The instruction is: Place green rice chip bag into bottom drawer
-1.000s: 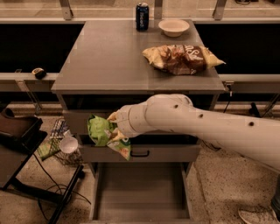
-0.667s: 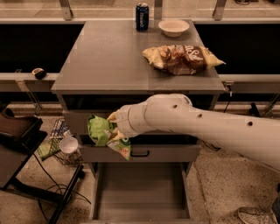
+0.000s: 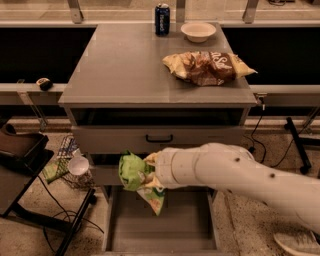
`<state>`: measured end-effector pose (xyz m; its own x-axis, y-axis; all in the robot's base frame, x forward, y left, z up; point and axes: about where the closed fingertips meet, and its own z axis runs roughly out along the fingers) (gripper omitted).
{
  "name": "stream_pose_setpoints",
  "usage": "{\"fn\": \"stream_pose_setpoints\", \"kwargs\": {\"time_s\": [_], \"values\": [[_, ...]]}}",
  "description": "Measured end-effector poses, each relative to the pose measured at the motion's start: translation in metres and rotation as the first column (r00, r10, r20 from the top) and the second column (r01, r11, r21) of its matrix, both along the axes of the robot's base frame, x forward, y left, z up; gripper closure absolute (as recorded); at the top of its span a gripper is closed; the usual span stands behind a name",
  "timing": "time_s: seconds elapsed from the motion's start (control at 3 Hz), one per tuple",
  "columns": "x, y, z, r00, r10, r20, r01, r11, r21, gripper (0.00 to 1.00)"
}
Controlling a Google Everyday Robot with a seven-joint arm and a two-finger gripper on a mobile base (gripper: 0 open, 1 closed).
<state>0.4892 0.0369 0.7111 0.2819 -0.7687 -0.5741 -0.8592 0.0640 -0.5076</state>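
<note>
The green rice chip bag (image 3: 131, 172) hangs crumpled in the air at the end of my white arm, its lower corner drooping down. My gripper (image 3: 148, 171) is shut on the bag, mostly hidden behind it and the wrist. The bag is in front of the cabinet, just above the back of the bottom drawer (image 3: 165, 232), which is pulled open as a wide grey tray. Nothing shows inside the drawer.
On the cabinet top (image 3: 120, 65) lie a brown-and-yellow chip bag (image 3: 207, 66), a blue can (image 3: 162, 12) and a white bowl (image 3: 198, 31). An upper drawer with a black handle (image 3: 159, 138) is shut. A wire basket with a cup (image 3: 72, 165) stands left of the cabinet.
My arm has carried the green bag down and to the right, from in front of the upper drawer fronts to just above the open bottom drawer.
</note>
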Motion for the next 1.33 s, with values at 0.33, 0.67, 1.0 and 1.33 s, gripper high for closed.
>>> {"fn": "stream_pose_setpoints", "kwargs": {"time_s": [0.33,0.67,1.0,1.33], "values": [[-0.060,0.001,-0.026,0.9960,0.013,-0.089,-0.007,0.998,0.068,1.00],[-0.116,0.000,-0.071,0.9916,0.070,-0.108,-0.053,0.988,0.148,1.00],[-0.121,-0.073,-0.123,0.9925,-0.067,-0.102,0.088,0.973,0.214,1.00],[-0.104,-0.188,-0.178,0.9444,-0.300,-0.135,0.323,0.923,0.207,1.00]]}}
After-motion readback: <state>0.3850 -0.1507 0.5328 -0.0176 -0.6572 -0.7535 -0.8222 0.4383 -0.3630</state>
